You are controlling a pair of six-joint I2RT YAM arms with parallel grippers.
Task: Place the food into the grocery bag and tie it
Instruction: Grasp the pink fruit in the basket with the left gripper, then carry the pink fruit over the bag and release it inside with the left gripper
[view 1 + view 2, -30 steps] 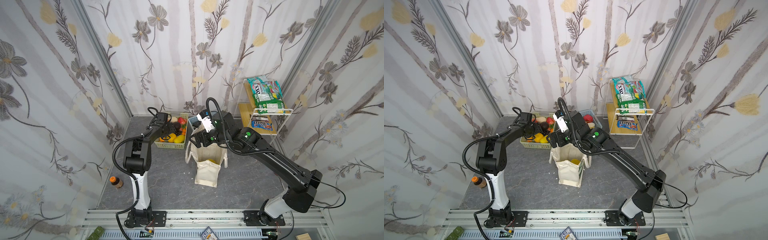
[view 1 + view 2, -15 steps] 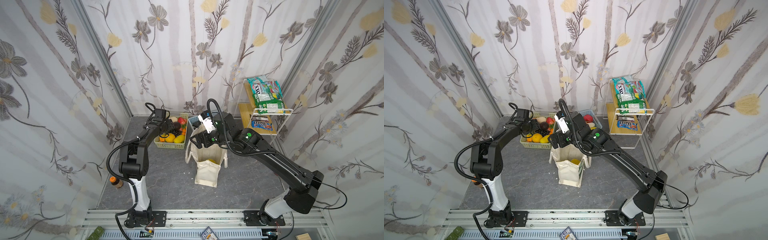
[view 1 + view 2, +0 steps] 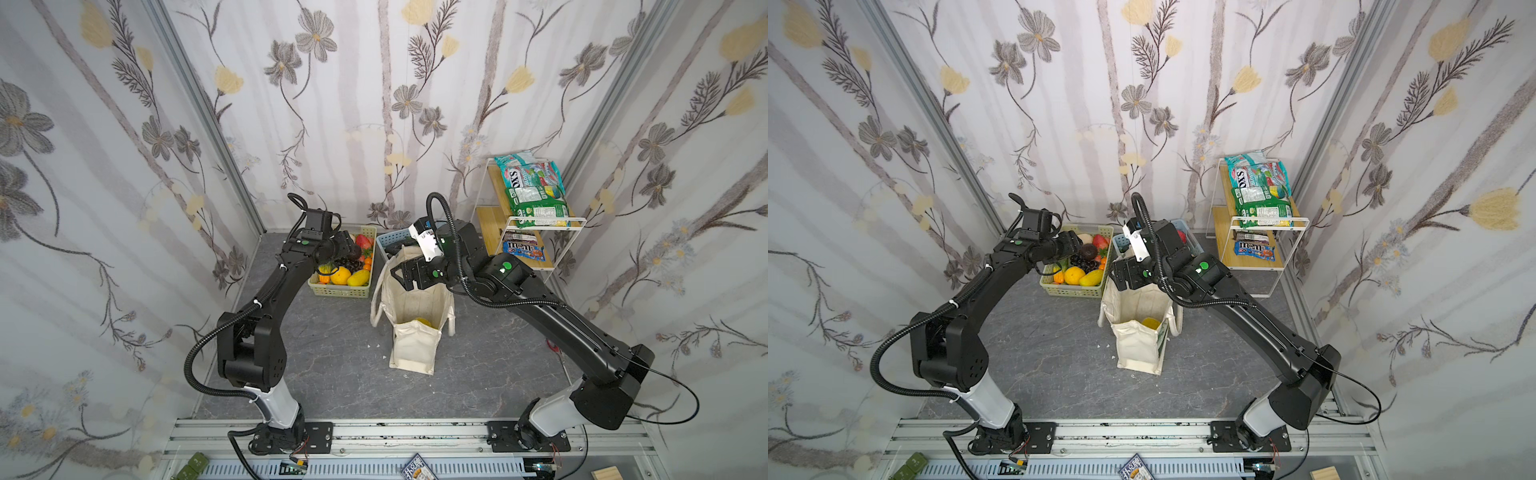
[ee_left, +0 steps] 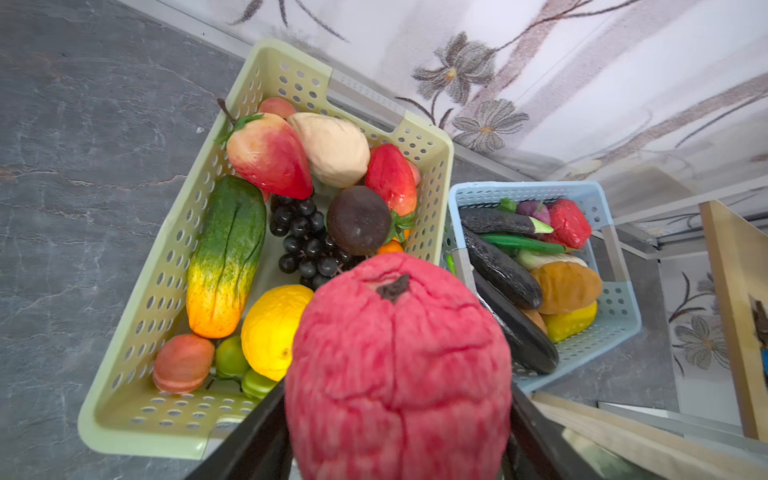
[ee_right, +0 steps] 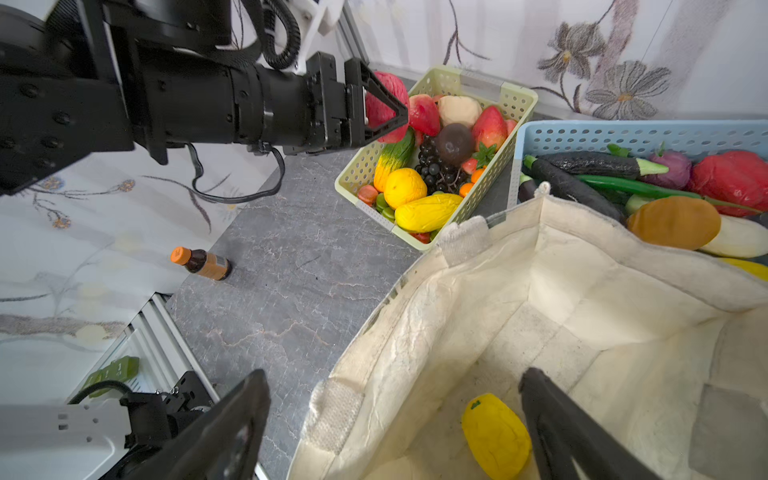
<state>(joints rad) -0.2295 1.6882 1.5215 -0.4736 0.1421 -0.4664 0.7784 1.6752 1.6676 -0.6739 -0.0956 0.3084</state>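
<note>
We note the left claw clamped on a wrinkled red fruit, above the pale green basket. Right claw wide, straddling the cream grocery bag rim; yellow fruit inside.

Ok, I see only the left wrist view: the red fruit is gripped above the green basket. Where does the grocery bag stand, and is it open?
Observer: The grocery bag stands open beside the pale green basket, in front of the blue basket.
Operator: Is something already inside?
Observer: Yes, one yellow fruit lies at the bottom.
Operator: Is the right gripper in my way?
Observer: Partly. The right gripper is open astride the bag's rim, one finger inside; the red fruit would likely pass beside it.
</note>
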